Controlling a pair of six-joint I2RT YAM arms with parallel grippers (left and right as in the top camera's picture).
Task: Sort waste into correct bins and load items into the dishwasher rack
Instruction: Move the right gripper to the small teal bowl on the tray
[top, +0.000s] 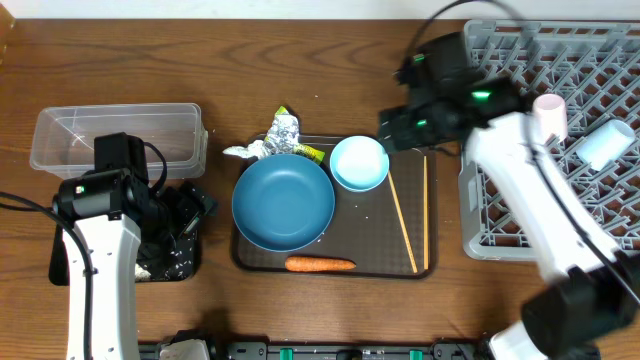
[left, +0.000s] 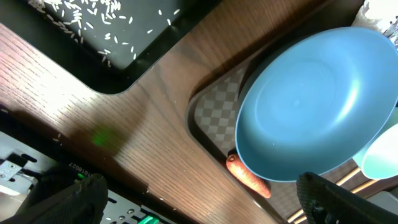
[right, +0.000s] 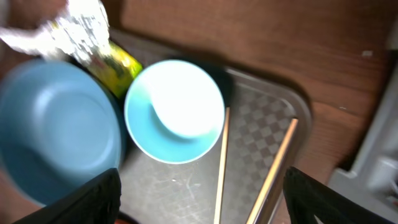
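STATE: left pincer (left: 196, 190) and right pincer (right: 200, 174) released, empty | RISK: your right hovers over small pale blue bowl (right: 174, 111); chopsticks (right: 221, 162) just beside; closing may scatter them

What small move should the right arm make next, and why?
Probably lower the open right gripper onto the rim of the small pale blue bowl and close. The jaws stand wide and empty above the bowl, which sits on the dark brown serving tray; the whitish-pink cup and pale blue cup already lie in the grey plastic dishwasher rack.
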